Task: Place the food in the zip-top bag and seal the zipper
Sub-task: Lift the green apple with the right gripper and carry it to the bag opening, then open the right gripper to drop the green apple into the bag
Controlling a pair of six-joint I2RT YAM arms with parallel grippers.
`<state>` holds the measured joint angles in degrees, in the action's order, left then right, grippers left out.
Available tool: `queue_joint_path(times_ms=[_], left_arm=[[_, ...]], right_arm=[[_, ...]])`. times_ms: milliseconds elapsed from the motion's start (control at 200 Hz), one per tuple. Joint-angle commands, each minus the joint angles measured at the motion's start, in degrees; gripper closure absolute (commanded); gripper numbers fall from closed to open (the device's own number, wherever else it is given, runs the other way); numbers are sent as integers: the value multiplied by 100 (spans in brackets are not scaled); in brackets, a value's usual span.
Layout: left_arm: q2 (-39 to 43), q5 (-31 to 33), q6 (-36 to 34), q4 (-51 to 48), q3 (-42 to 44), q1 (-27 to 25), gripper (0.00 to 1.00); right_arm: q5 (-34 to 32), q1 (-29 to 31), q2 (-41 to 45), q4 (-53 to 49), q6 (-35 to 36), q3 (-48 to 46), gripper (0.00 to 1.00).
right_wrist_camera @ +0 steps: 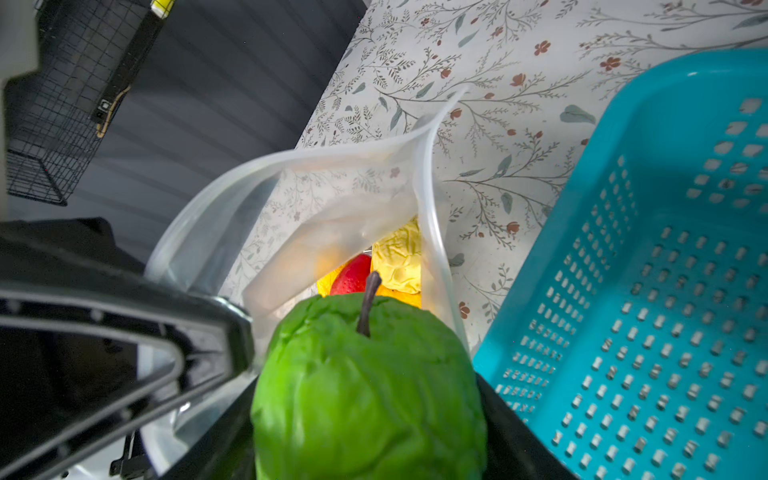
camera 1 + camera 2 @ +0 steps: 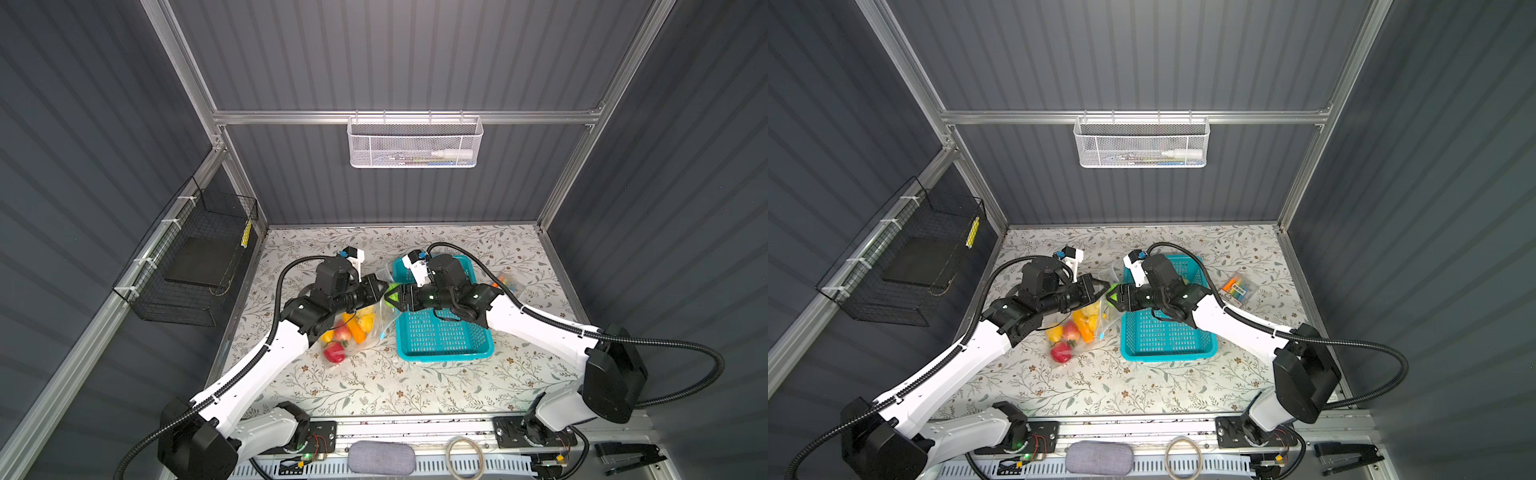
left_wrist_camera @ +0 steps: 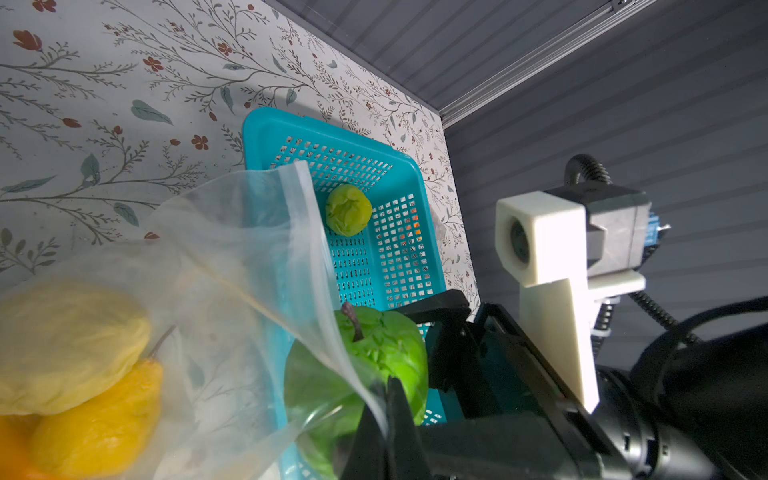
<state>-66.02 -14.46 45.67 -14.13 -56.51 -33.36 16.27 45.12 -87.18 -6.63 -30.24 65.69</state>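
Left fingers point(image 2: 385, 286): clamped tight on the raised edge of the bag's mouth, just off the basket's far-left corner.
Zip-top bag point(image 3: 232, 249): I see it on the counter point(image 2: 374, 386) just left of the basket, with its mouth lifted toward the basket.
Food in bag point(image 2: 353, 326): yellow, orange and red pieces are heaped inside, left of the basket.
Zipper point(image 1: 430, 195): parted, so the mouth gapes.
Green apple point(image 1: 365, 395): at the bag's opening beside the basket's left wall, stem pointing into the bag, with the bag's film over part of it.
Right fingers point(image 2: 390, 297): spread wide on either side of the apple. I cannot tell whether they press on it.
Teal basket point(image 2: 444, 354): on the counter under my right arm.
Small green fruit point(image 3: 348, 210): alone inside the basket.
Packet point(image 2: 1237, 289): on the counter right of the basket, apart from it.
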Motion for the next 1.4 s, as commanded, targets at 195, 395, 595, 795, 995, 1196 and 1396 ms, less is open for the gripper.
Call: queue_joint_path(times_ms=[195,395,595,795,995,1196,1396], left_arm=[[185,9,21,20,-107,-38,100],[228,83,15,-10,-88,-32,100],[271,106,36,-19,-53,-37,100],[318,129,46,-19,-42,-38,100],[317,122,76,59,4,-31,100],[257,84,56,46,-31,-37,100],[309,146,48,-8,-23,-35,100]], right_arm=[[-533,155,-56,-636,275,416,18],[-554,155,139,-620,291,378,13],[-890,146,451,-658,278,300,13],[-1049,-4,562,-802,224,79,25],[-906,-21,527,-639,-12,-347,40],[-897,-29,392,-461,-150,-500,55],[-837,-39,249,-564,-103,-313,81]])
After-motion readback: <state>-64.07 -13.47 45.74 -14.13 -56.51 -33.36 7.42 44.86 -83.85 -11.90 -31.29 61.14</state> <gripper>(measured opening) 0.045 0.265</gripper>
